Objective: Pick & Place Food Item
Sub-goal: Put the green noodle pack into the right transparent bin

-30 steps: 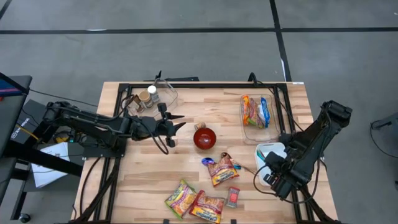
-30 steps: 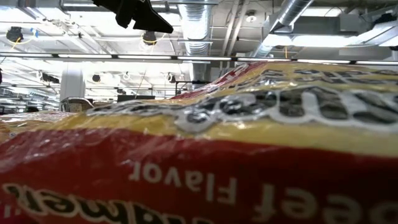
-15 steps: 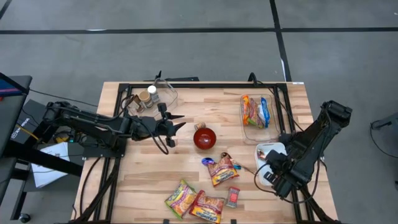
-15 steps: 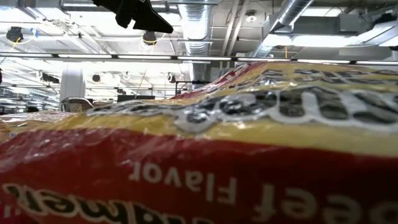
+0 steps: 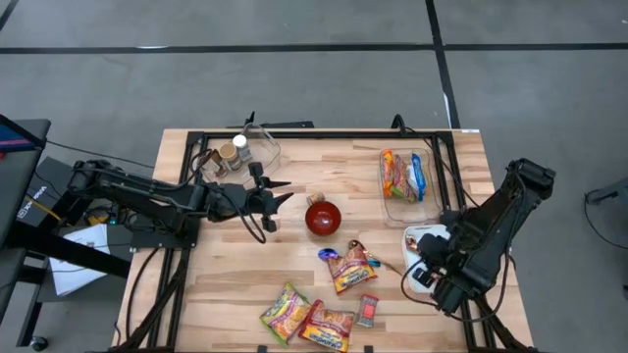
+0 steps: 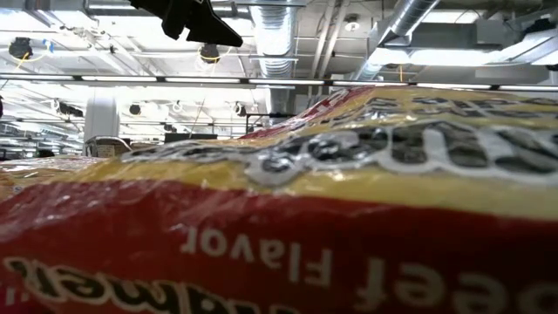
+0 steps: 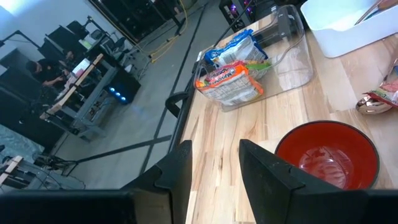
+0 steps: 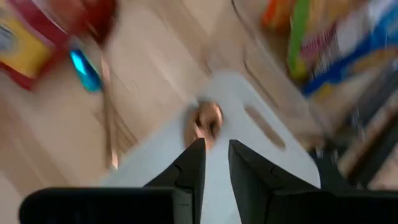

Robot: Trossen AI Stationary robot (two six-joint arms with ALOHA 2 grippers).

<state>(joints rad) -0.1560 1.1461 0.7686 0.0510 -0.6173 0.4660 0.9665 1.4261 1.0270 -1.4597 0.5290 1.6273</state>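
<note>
White plastic bin (rectangular, smooth) under right gripper.

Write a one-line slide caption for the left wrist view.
Left gripper hovers open beside an empty red bowl, with a clear bin of noodle packets beyond.

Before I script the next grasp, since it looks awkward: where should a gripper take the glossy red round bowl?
Probably the rim of the glossy red round bowl, from above with one finger inside: it stands upright and open, with smooth curved walls. The left gripper is open beside it.
</note>
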